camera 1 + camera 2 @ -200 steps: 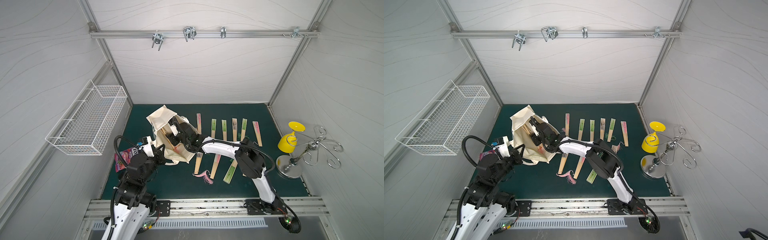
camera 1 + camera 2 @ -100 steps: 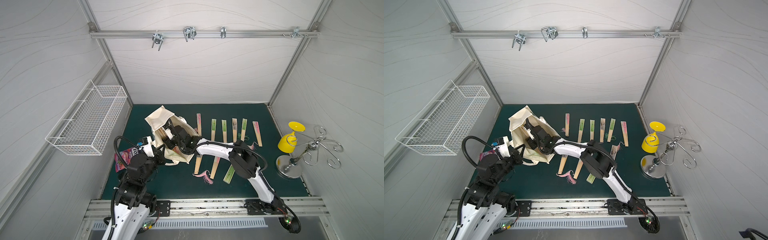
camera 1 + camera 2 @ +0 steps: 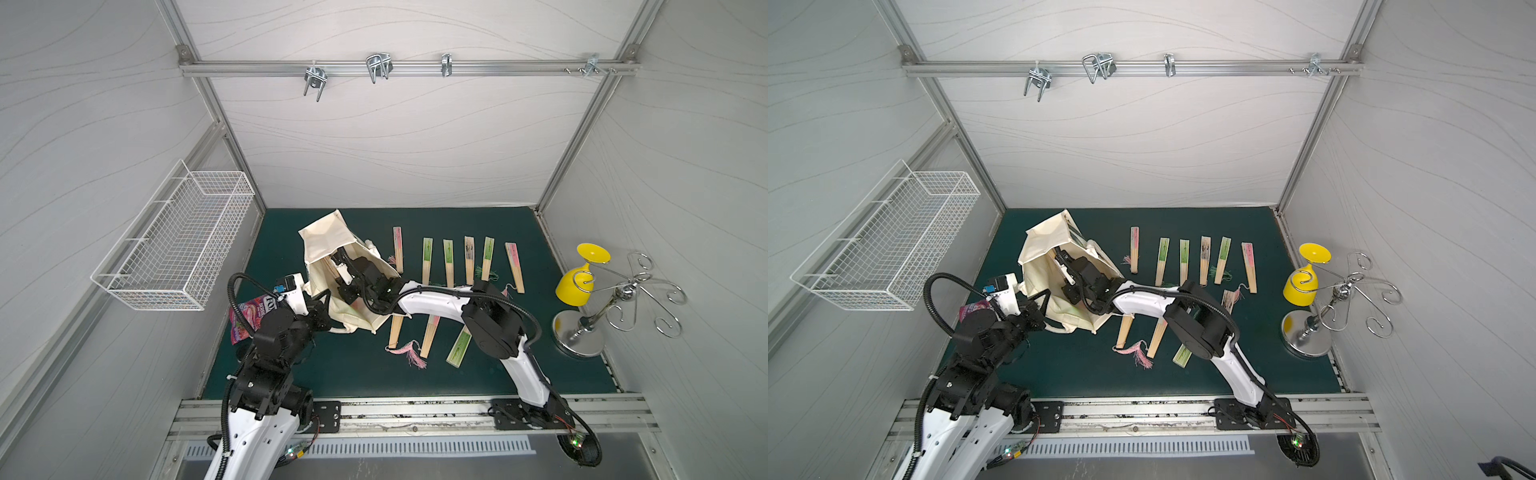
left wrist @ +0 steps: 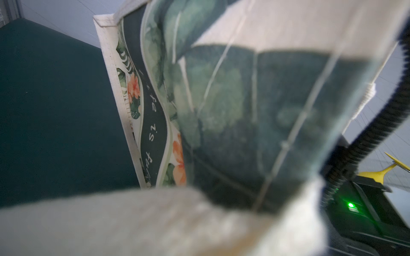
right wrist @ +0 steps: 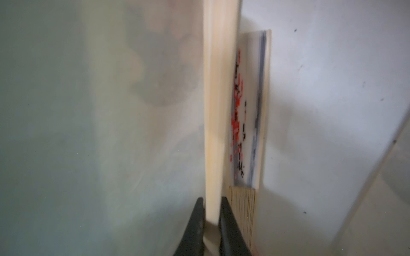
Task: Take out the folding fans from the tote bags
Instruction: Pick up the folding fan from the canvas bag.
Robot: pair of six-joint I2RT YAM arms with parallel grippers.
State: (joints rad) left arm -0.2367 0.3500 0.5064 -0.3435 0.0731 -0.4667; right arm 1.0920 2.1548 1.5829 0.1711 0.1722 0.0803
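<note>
Deep in tote bag [image 3: 324, 237] (clamped fan [image 5: 213, 110])

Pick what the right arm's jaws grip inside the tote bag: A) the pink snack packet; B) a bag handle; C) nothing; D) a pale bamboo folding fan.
D: the right wrist view shows the jaws pinching a pale folding fan within the tote bag.

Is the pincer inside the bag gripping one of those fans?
Yes: the right wrist view shows the right pincer clamped on the pale edge of a fan inside the bag.
</note>
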